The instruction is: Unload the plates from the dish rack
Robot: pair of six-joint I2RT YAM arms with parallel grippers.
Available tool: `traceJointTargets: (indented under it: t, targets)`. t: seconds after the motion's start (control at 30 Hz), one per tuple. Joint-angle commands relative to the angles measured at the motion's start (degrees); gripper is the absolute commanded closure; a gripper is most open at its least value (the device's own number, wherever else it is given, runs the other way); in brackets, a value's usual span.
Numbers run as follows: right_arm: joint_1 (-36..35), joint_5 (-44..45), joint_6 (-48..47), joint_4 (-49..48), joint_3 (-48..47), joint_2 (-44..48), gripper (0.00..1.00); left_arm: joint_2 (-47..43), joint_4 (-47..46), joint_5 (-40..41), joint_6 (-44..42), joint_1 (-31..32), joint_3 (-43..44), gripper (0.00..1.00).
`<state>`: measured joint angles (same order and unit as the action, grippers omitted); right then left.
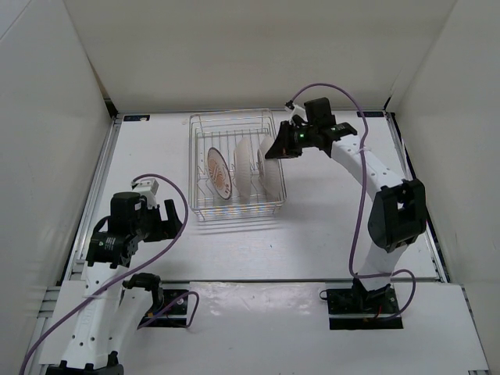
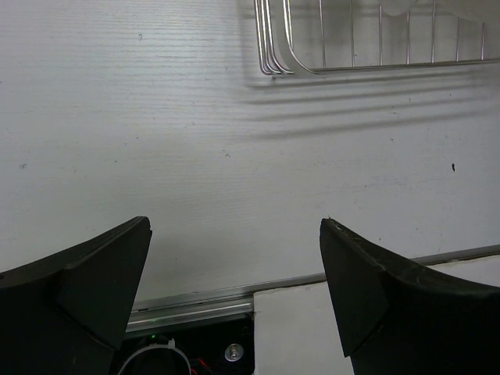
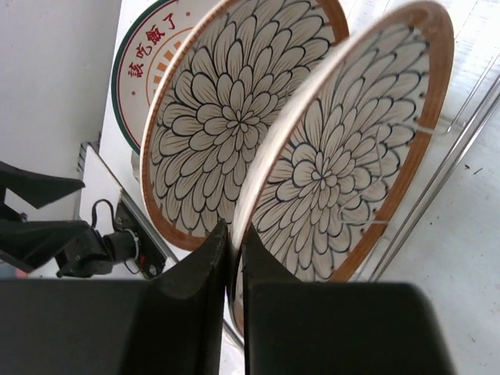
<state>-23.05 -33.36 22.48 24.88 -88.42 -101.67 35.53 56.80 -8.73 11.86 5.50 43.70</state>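
Observation:
The silver wire dish rack (image 1: 234, 212) stands mid-table with three plates on edge in it. My right gripper (image 1: 275, 148) reaches in from the right. In the right wrist view its jaws (image 3: 236, 234) are shut on the rim of the nearest plate (image 3: 344, 148), which has a petal pattern and a brown-orange border. Behind it stands a second petal plate (image 3: 234, 109), then a third plate (image 3: 148, 55) with a dark green rim and lettering. My left gripper (image 2: 234, 226) hovers open over bare table near the left base, well short of the rack's corner (image 2: 351, 69).
White walls enclose the table on the left, back and right. A metal rail (image 2: 195, 308) runs along the near edge by the left arm's base. The right arm's purple cable (image 1: 361, 211) hangs beside its elbow.

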Motion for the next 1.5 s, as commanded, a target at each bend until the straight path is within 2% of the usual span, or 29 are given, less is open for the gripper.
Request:
traceJointTargets:
  t: [0.0, 0.27, 0.8, 1.13, 1.23, 1.3, 1.4, 1.47]
  targets:
    - [0.29, 0.76, -2.35, -0.98, -4.21, -0.73, 0.94, -0.02, 0.24, 0.47, -0.08, 0.22, 0.33, 0.0]
    - [0.29, 0.41, -0.51, -0.01, -8.51, 0.15, 1.0, -0.11, 0.25, 0.38, -0.17, 0.13, 0.33, 0.0]
    - [0.37, 1.2, 5.29, 1.75, -18.71, 6.13, 1.0, -0.2, 0.25, 0.47, 0.01, 0.22, 0.24, 0.0]
    - [0.9, 0.14, 8.28, -0.71, -18.63, 7.89, 1.0, -0.2, 0.25, 0.91, -0.08, 0.13, 0.24, 0.0]
    - [1.16, 3.46, 7.14, 0.6, -18.36, 9.99, 1.0, -0.11, 0.25, 1.08, -0.17, 0.22, 0.24, 0.0]
    - [1.34, 6.9, 3.28, 5.51, -20.98, 11.39, 1.0, -0.11, 0.33, 1.09, 0.09, 0.22, 0.07, 0.0]
    - [1.69, 19.24, -3.65, 14.74, -25.02, 13.24, 1.0, 0.07, 0.42, 1.0, -0.08, 0.13, 0.24, 0.0]
    - [1.78, 23.06, -6.9, 19.29, -25.4, 13.77, 1.0, 0.15, 0.25, 1.0, -0.08, 0.22, 0.24, 0.0]
